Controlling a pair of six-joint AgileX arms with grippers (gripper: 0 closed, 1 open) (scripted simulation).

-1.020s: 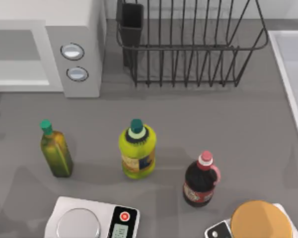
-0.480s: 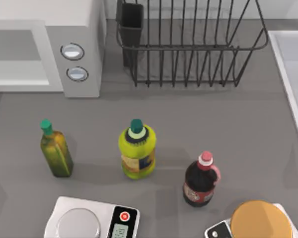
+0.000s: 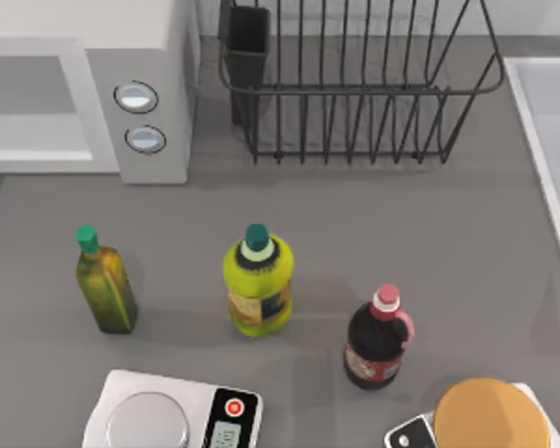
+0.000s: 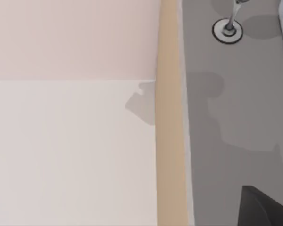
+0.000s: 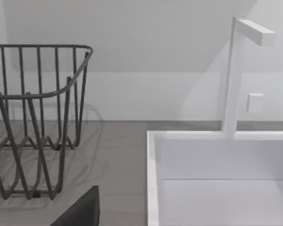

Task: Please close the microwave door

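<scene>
Sitting at the bench's (image 3: 373, 252) far left, the microwave (image 3: 121, 65) looks still open; end effector states cannot be told

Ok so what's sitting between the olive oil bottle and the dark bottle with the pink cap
In the top view, the yellow-green bottle stands between the olive oil bottle and the dark bottle, apart from both.

A grey surface (image 3: 467, 233) carries the microwave (image 3: 121, 84) at far left and a black wire dish rack (image 3: 355, 84) beside it. Nearer stand an olive-green bottle (image 3: 105, 285), a yellow bottle (image 3: 259, 282) and a dark red-capped bottle (image 3: 375, 341). A white kitchen scale (image 3: 173, 415) sits at the near edge.
</scene>
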